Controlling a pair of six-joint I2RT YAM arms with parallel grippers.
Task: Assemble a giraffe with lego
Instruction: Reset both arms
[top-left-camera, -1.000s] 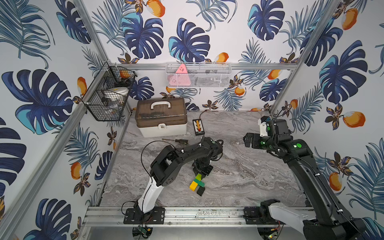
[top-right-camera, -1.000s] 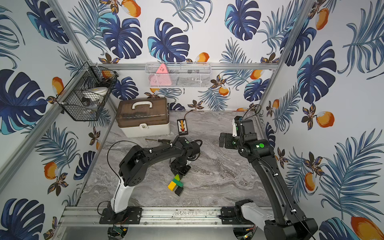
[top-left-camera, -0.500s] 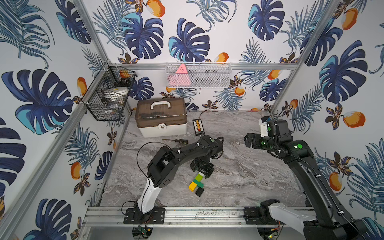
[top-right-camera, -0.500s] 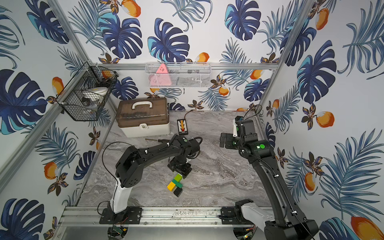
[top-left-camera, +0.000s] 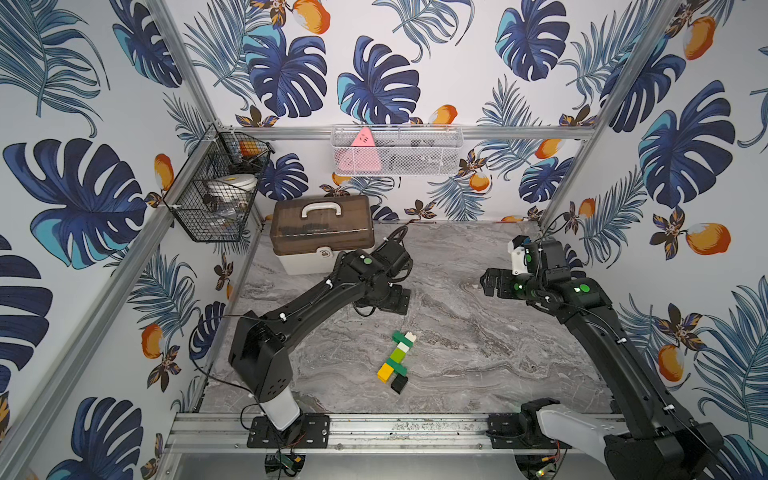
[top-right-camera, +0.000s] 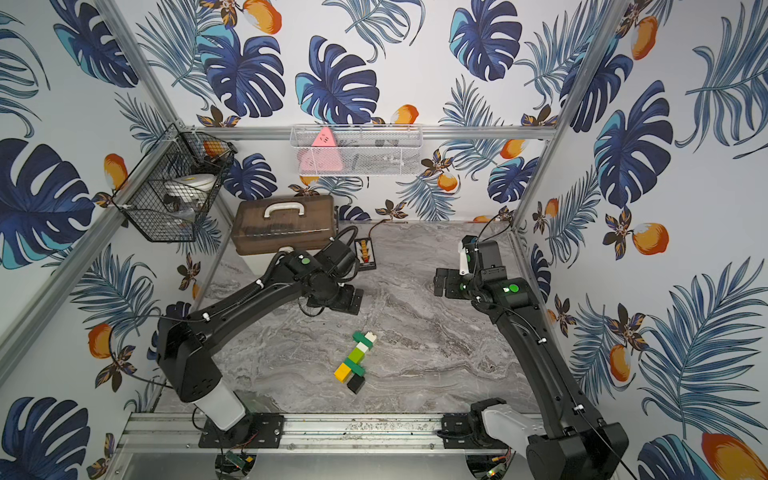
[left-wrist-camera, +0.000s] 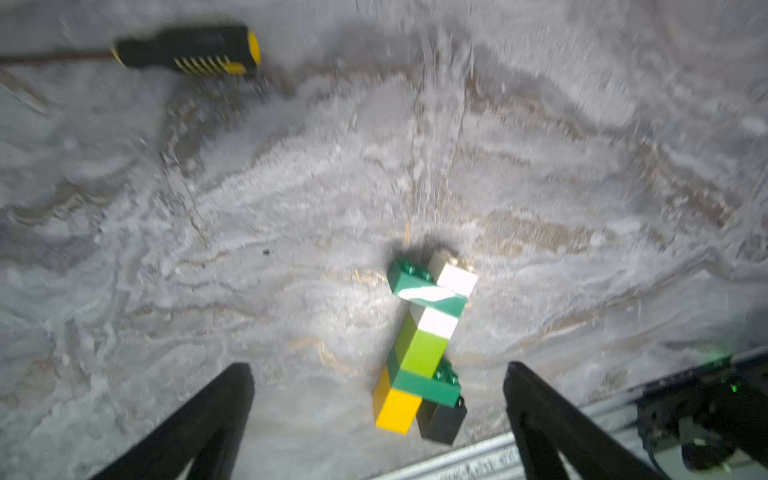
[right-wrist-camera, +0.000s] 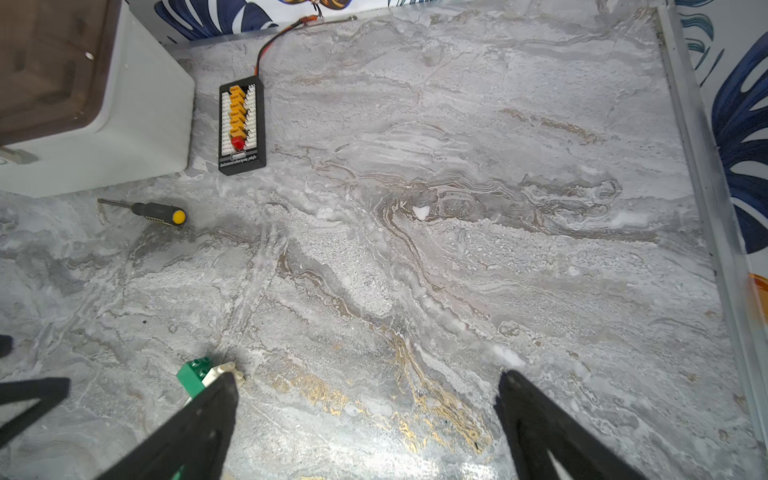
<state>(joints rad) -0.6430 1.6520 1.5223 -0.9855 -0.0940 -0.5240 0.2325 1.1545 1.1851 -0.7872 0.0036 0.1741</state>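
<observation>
- Giraffe (top-left-camera: 397, 360) lies flat on the marble table (top-left-camera: 490, 357), front middle, all bricks joined. Black and yellow legs point to the front rail, green-white head to the back.
- Left gripper (left-wrist-camera: 376, 369): jaws wide apart, empty, over the table just behind the head end, not touching it.
- Right gripper (right-wrist-camera: 369, 377): jaws wide apart, empty, raised at the right side.
- Screwdriver (right-wrist-camera: 160, 212) and toolbox (top-left-camera: 320, 232) sit back left, well apart from the giraffe.
</observation>
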